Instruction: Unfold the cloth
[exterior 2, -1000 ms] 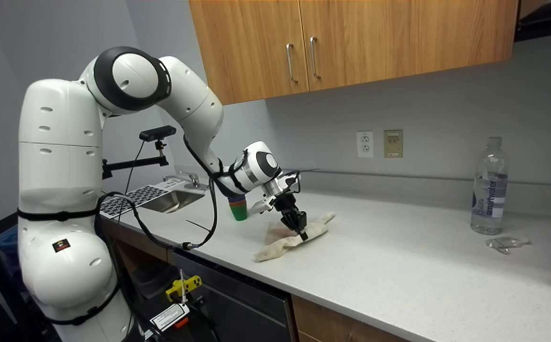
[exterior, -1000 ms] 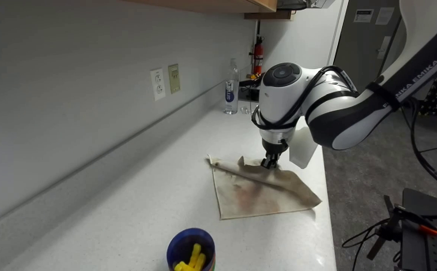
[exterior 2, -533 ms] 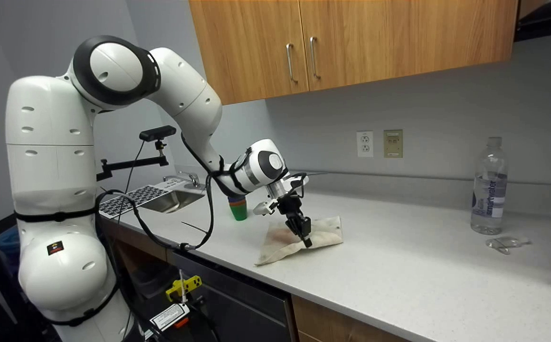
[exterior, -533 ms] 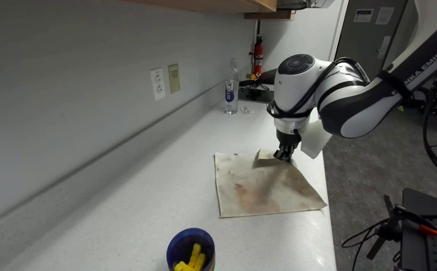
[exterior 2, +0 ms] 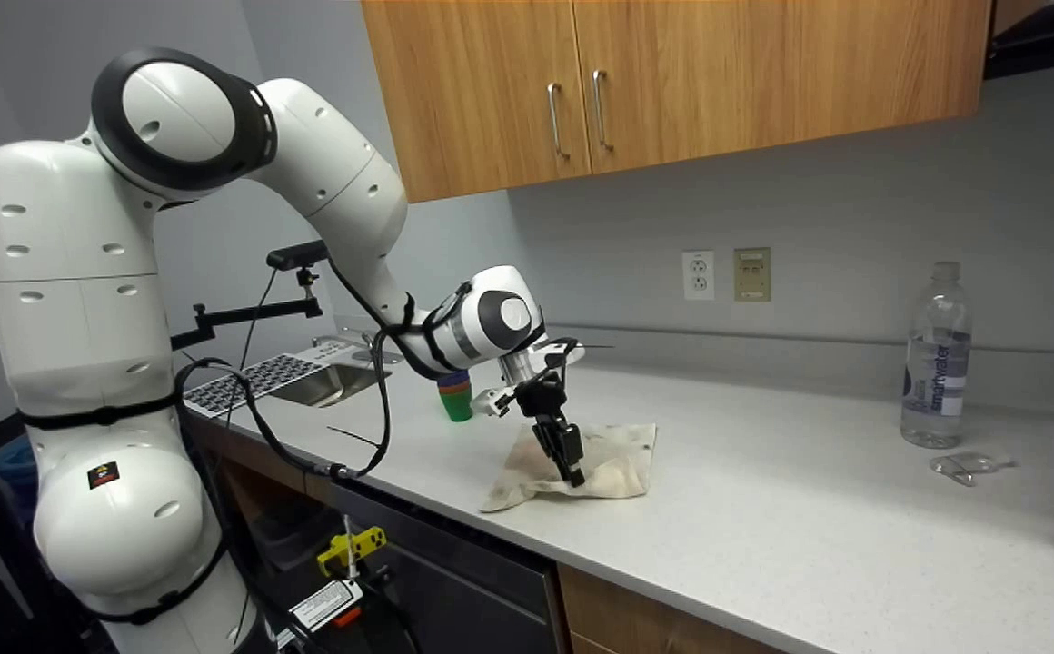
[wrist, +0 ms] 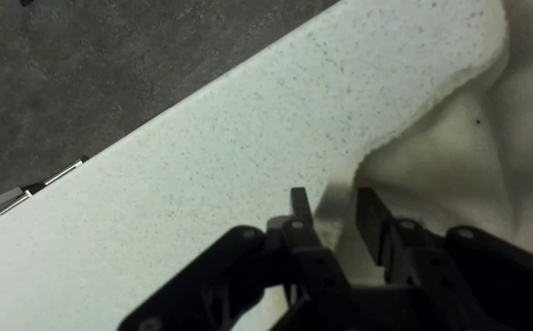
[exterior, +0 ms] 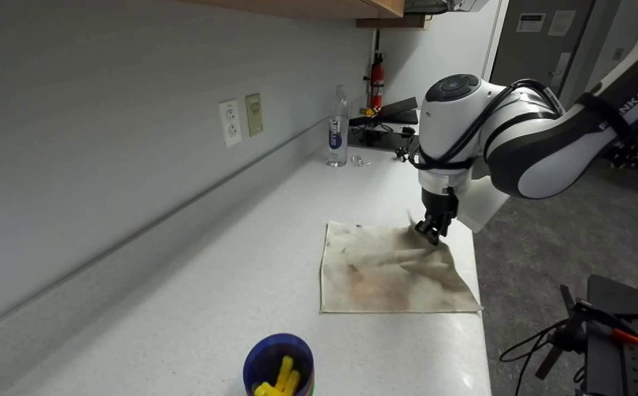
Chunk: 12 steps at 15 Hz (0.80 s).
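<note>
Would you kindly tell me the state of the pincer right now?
Pincer: open, a clear gap showing in the wrist view, so not clamped on the cloth.

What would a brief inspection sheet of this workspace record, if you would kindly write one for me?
Surface: pale, speckled counter.
Job's things: stained cloth, mostly spread, rumpled on one side.
Clutter: upright bottle; cup holding yellow pieces; small clear item, unidentified.
Gripper: jaws apart, cloth visible between them in the wrist view.
Cables: black, running along the arm.
Surroundings: wall outlet, overhead cabinets, sink, fire extinguisher.
</note>
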Motion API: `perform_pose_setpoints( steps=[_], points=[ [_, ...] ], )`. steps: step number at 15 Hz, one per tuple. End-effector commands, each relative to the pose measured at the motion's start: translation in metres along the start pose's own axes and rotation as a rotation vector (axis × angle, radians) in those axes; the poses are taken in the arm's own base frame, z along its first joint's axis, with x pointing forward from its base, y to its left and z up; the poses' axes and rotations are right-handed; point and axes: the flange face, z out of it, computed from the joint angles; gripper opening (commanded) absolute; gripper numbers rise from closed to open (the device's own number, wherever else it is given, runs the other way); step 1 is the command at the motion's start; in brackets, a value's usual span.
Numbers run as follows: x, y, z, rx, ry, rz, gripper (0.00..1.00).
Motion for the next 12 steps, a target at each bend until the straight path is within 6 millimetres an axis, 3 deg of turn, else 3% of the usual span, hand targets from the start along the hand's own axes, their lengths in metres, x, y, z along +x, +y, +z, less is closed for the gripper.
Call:
perform_pose_setpoints(
  steps=[1,6,9,12],
  points=[
    [0.005,0.015,0.009,0.014,0.009,0.034,0.65],
    [0.012,0.029,0.020,0.014,0.006,0.063,0.99],
    [0.009,0.024,0.012,0.084,0.006,-0.002,1.00],
    [-0.010,0.011,-0.009,0.165,-0.038,-0.140,1.00]
  ],
)
